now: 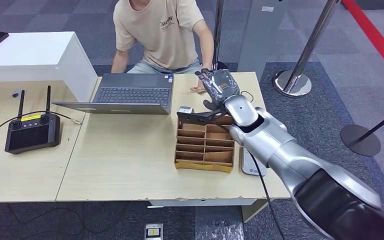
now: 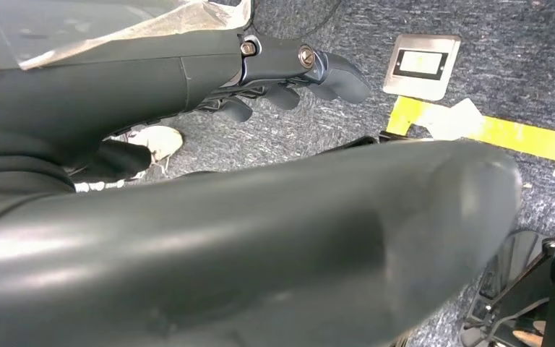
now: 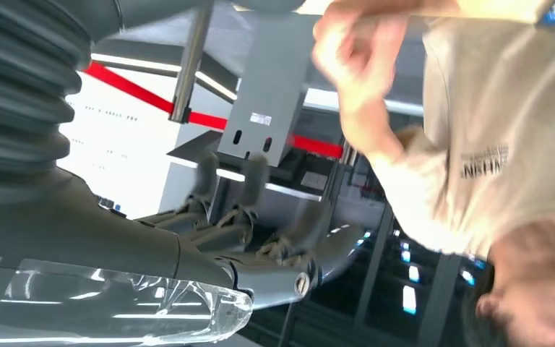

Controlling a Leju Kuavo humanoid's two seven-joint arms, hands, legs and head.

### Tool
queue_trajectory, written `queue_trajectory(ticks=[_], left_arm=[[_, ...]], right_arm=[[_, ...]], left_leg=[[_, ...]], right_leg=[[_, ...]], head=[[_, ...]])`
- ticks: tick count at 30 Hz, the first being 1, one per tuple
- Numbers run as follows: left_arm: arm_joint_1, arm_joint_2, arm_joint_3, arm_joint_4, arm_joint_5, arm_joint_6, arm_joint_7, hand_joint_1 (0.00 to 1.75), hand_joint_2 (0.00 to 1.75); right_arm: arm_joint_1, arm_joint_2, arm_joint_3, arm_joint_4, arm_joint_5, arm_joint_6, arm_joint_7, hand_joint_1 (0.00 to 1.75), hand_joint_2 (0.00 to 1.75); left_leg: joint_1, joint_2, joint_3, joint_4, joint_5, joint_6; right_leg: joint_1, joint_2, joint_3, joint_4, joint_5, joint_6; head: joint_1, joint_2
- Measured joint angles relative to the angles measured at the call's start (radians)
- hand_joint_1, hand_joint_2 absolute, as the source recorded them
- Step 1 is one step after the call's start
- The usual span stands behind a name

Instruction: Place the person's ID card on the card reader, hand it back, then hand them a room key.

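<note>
In the head view the right arm (image 1: 285,155) reaches from the near right corner up across the table (image 1: 125,160) toward the far edge, its right hand (image 1: 220,86) raised with fingers spread apart and nothing visibly in them. Just beyond and left of the fingertips the person's hand (image 1: 198,89) rests at the table's far edge; whether it holds a card cannot be told. The person (image 1: 162,32) in a beige shirt sits past the far edge. The card reader (image 1: 251,165), a flat pale device, lies on the near right of the table, partly under the forearm and just right of the brown divided tray (image 1: 204,149). A small grey box (image 1: 185,110) sits at the tray's far left corner. An open laptop (image 1: 130,92) lies left of the hand, and a black controller (image 1: 31,131) with two antennas sits on the far left table. Right of the table edge stand stanchion posts (image 1: 300,65) with a red belt.

In the left wrist view the left hand (image 2: 289,76) hangs over grey carpet, fingers loosely curled, holding nothing; a floor socket plate (image 2: 420,65) and yellow tape (image 2: 491,130) lie beyond.

In the right wrist view the right hand's fingers (image 3: 253,217) stand apart and bare, and the person's hand (image 3: 361,65) is blurred just beyond them; no card can be made out.
</note>
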Motion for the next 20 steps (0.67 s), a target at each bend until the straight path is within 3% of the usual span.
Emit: queue_trajectory(ticks=[5, 10, 13, 18, 20], left_arm=[[0.002, 0.0, 0.0, 0.0, -0.001, -0.002, 0.002, 0.0, 0.0], [0.008, 0.0, 0.0, 0.0, 0.005, 0.002, 0.007, 0.0, 0.0], [0.01, 0.0, 0.001, 0.0, 0.015, 0.001, 0.007, 0.0, 0.0], [0.01, 0.001, 0.003, 0.0, 0.023, -0.027, -0.004, 0.0, 0.0], [0.012, 0.001, 0.004, 0.0, 0.025, -0.027, -0.01, 0.0, 0.0]], right_arm=[[0.05, -0.042, -0.051, -0.085, -0.079, -0.096, 0.016, 0.0, 0.0], [0.181, -0.096, -0.176, -0.269, -0.273, -0.251, -0.001, 0.0, 0.0], [0.302, -0.111, -0.298, -0.399, -0.465, -0.295, -0.125, 0.0, 0.0], [0.486, -0.117, -0.563, -0.539, -0.961, -0.298, -0.4, 0.0, 0.0], [0.54, -0.126, -0.654, -0.561, -1.124, -0.297, -0.473, 0.0, 0.0]], left_leg=[[0.0, 0.0, 0.0, 0.0, 0.0, 0.0], [0.0, -0.001, 0.0, 0.001, 0.0, 0.0], [0.0, -0.001, 0.0, 0.001, 0.0, 0.0], [0.0, -0.003, 0.0, 0.001, 0.0, 0.0], [0.0, -0.003, 0.001, 0.001, 0.0, 0.0]], right_leg=[[0.0, 0.0, 0.0, 0.0, 0.0, 0.0], [0.0, 0.0, 0.001, 0.0, 0.0, 0.0], [0.0, 0.0, 0.001, 0.0, 0.0, 0.0], [0.0, -0.002, 0.001, -0.001, 0.0, 0.0], [0.0, -0.002, 0.001, -0.001, 0.0, 0.0]], head=[[0.0, 0.0], [0.0, 0.0], [0.0, 0.0], [0.0, 0.0], [0.0, 0.0]])
